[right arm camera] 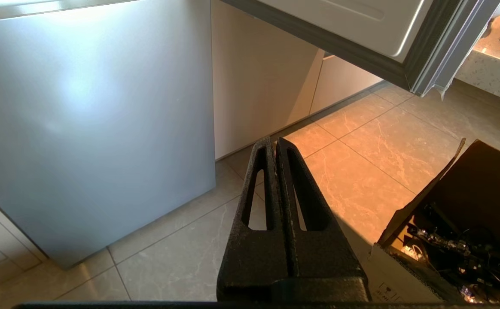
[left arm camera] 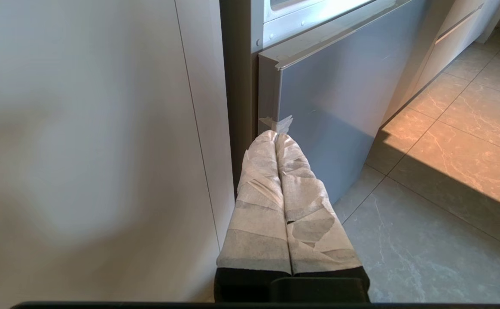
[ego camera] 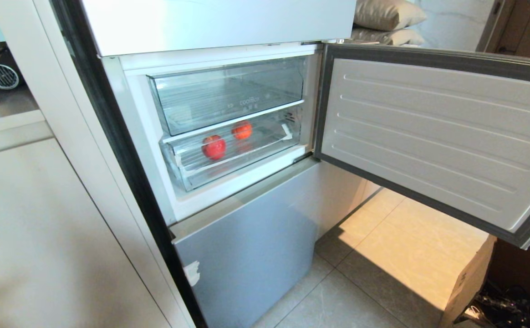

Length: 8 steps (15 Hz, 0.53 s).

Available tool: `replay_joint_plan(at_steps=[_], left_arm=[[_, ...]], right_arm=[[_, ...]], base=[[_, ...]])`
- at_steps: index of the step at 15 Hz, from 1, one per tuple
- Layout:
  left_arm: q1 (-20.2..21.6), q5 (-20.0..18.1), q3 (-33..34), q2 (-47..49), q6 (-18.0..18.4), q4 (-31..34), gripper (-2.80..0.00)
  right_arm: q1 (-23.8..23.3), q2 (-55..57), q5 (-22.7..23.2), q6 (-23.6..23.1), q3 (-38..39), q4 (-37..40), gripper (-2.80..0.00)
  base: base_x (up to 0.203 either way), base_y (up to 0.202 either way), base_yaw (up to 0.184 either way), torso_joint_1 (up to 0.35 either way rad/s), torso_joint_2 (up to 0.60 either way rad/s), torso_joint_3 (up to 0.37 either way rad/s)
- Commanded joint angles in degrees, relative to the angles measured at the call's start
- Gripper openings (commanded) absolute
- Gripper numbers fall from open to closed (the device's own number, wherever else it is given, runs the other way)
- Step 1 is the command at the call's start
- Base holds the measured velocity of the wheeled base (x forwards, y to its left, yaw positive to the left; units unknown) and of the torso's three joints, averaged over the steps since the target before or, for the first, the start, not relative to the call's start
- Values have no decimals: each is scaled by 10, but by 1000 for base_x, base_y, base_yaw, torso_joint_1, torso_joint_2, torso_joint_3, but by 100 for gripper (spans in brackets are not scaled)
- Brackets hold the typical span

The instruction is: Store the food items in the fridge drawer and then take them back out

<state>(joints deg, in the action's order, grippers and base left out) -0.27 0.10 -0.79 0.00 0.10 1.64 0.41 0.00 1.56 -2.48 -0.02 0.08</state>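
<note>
Two round red food items lie inside the clear fridge drawer point(ego camera: 247, 165), one towards its left point(ego camera: 213, 146) and one further back point(ego camera: 242, 130). The drawer sits low in the open fridge compartment, under a clear bin with faint lettering point(ego camera: 228, 93). Neither arm shows in the head view. My left gripper point(left arm camera: 275, 136), its fingers wrapped in pale tape, is shut and empty, low beside the corner of the pale-blue lower door point(left arm camera: 331, 111). My right gripper point(right arm camera: 274, 143), with black fingers, is shut and empty, hanging over the tiled floor point(right arm camera: 361, 171).
The fridge door point(ego camera: 429, 136) stands swung open to the right. A pale-blue lower door panel point(ego camera: 247, 255) is closed below the compartment. A beige cabinet point(ego camera: 42, 228) flanks the fridge on the left. An open cardboard box of cables point(right arm camera: 469, 223) stands on the floor at the right.
</note>
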Motion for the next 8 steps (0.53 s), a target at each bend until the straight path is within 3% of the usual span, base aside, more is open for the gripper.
replay_joint_plan(at_steps=[1,6,8], left_arm=[[0,0,0,0,0,1,-280],[0,0,0,0,0,1,-280],[0,0,0,0,0,1,-280]], right_arm=[[0,1,0,1,-1,0,-280],[0,1,-14,20,0,-2,-280],[0,1,-14,21,0,-2,-280]], base=[[0,0,0,0,0,0],[0,0,0,0,0,0],[5,-5,129,7,-3,4]])
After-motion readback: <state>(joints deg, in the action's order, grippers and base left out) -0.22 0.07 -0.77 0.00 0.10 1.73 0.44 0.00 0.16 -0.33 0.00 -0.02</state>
